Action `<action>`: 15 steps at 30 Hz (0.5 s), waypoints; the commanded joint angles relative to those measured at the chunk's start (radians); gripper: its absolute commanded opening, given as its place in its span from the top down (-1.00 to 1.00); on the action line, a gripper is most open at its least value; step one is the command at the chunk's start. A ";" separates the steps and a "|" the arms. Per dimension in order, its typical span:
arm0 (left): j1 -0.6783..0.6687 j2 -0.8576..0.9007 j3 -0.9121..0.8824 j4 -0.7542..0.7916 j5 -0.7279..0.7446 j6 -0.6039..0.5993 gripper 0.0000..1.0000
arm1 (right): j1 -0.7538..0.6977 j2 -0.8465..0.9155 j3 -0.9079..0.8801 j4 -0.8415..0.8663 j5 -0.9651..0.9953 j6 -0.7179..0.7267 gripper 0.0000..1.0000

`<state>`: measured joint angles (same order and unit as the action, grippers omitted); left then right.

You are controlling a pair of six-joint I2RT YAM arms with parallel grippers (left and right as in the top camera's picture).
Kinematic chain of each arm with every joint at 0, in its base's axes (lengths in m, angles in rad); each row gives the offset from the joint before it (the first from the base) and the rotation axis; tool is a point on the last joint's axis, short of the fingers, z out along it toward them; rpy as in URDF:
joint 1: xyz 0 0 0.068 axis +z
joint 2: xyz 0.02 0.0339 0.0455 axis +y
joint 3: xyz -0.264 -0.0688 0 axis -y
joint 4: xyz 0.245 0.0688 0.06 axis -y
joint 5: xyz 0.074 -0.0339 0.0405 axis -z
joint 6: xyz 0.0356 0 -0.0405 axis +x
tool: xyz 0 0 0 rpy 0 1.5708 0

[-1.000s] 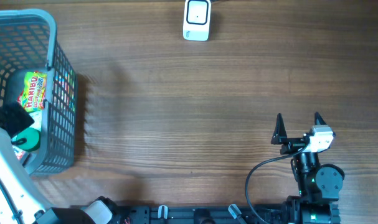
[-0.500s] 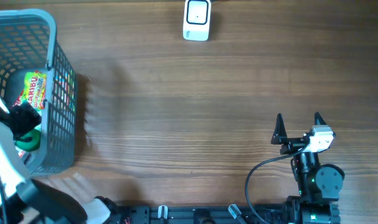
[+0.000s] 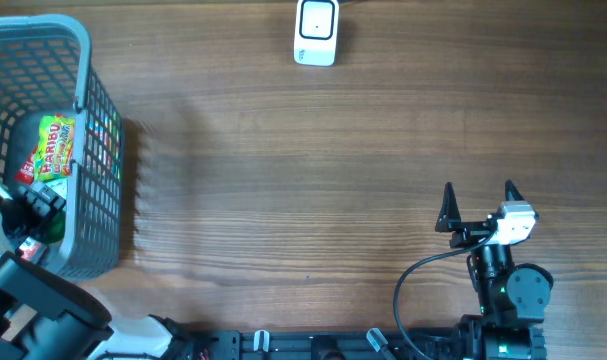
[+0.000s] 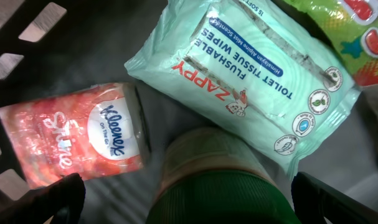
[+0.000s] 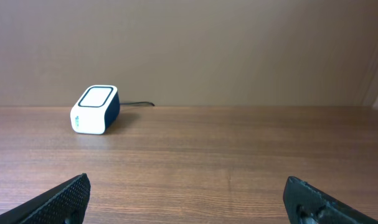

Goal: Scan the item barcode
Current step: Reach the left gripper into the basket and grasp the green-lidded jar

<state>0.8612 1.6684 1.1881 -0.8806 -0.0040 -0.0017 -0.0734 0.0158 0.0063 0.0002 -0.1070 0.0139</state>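
Observation:
My left gripper (image 3: 25,212) is down inside the grey basket (image 3: 101,140), open. Its fingers stand on either side of a container with a green ribbed cap (image 4: 221,190), apart from it. Just past the cap lie a mint-green Zappy toilet wipes pack (image 4: 251,81) and a pink Kleenex tissue pack (image 4: 76,140). A Haribo bag (image 3: 55,146) lies further in. The white barcode scanner (image 3: 316,32) sits at the table's far edge, also in the right wrist view as the scanner (image 5: 94,109). My right gripper (image 3: 478,200) hovers open and empty at the near right.
The basket's mesh walls close in around my left gripper on the right and near sides. A black cable (image 3: 423,275) loops beside the right arm's base. Bare wooden tabletop (image 3: 303,190) stretches between basket, scanner and right arm.
My left gripper has shifted toward the near side of the basket and now covers the green cap in the overhead view. The right arm has not moved.

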 commanded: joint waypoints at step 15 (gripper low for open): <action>0.012 0.031 -0.014 0.001 0.114 -0.006 -1.00 | 0.004 -0.002 -0.001 0.005 0.014 -0.012 -1.00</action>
<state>0.8669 1.6703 1.1873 -0.8776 0.1001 -0.0059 -0.0734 0.0158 0.0063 -0.0002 -0.1070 0.0135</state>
